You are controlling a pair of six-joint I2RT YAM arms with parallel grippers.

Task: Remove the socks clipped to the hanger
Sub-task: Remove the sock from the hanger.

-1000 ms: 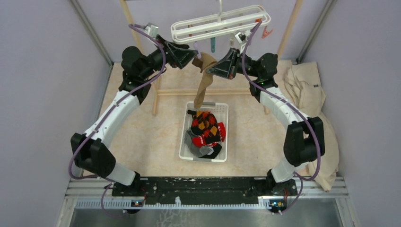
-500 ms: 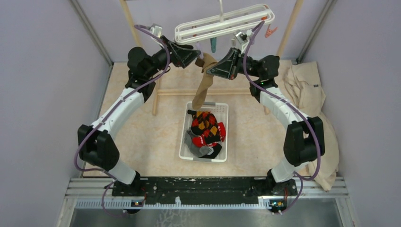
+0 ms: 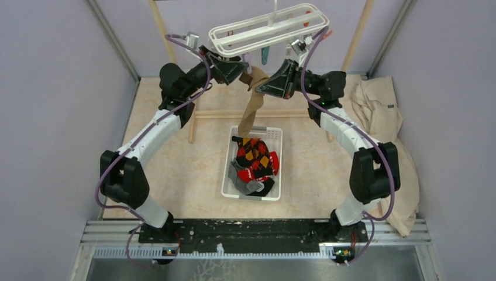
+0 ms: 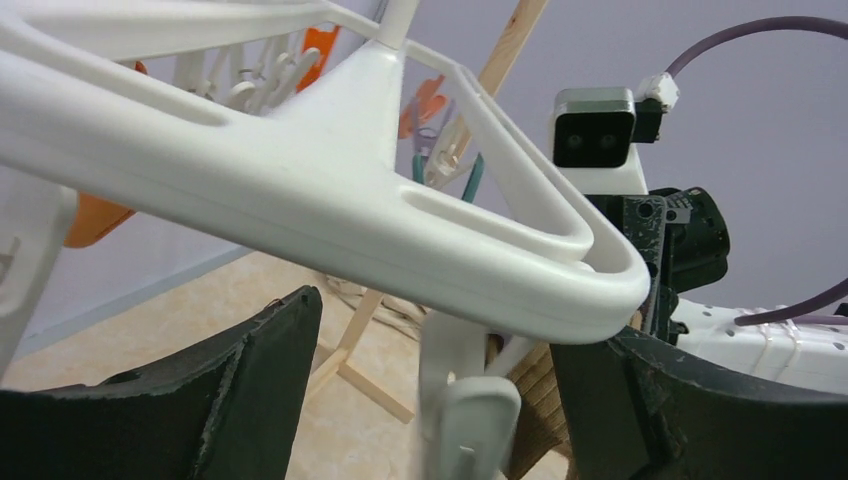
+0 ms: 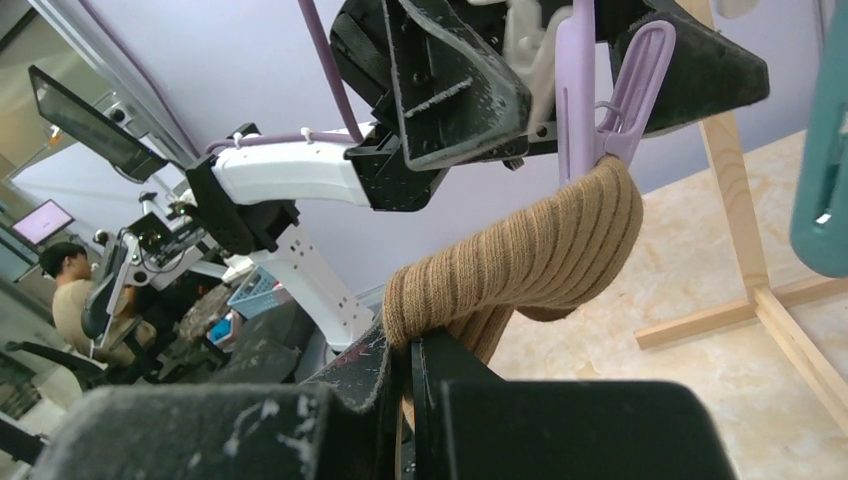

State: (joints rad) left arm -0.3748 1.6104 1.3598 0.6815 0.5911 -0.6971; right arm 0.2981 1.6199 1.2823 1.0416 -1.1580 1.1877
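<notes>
The white hanger [image 3: 269, 26] hangs at the top centre, and its frame [image 4: 330, 200] fills the left wrist view. A tan sock [image 3: 251, 105] dangles from a lilac clip [image 5: 590, 90] under the frame and reaches down toward the basket. My right gripper [image 3: 261, 88] is shut on the sock [image 5: 520, 260] just below the clip, and the cloth bends over its fingers. My left gripper [image 3: 241, 70] is open, with one finger on each side of a white clip, touching nothing. The sock [image 4: 535, 400] shows just behind the clip.
A white basket [image 3: 231, 175] below holds several loose socks. The wooden rack's crossbar [image 3: 216, 114] and posts stand behind it. A large beige cloth [image 3: 380, 111] lies at the right. Teal [image 3: 264, 55] and orange [image 4: 320, 45] clips hang from the frame.
My left gripper has hardly moved, and its fingers are still open. The hanger has swung slightly. The right gripper has kept its hold on the tan sock.
</notes>
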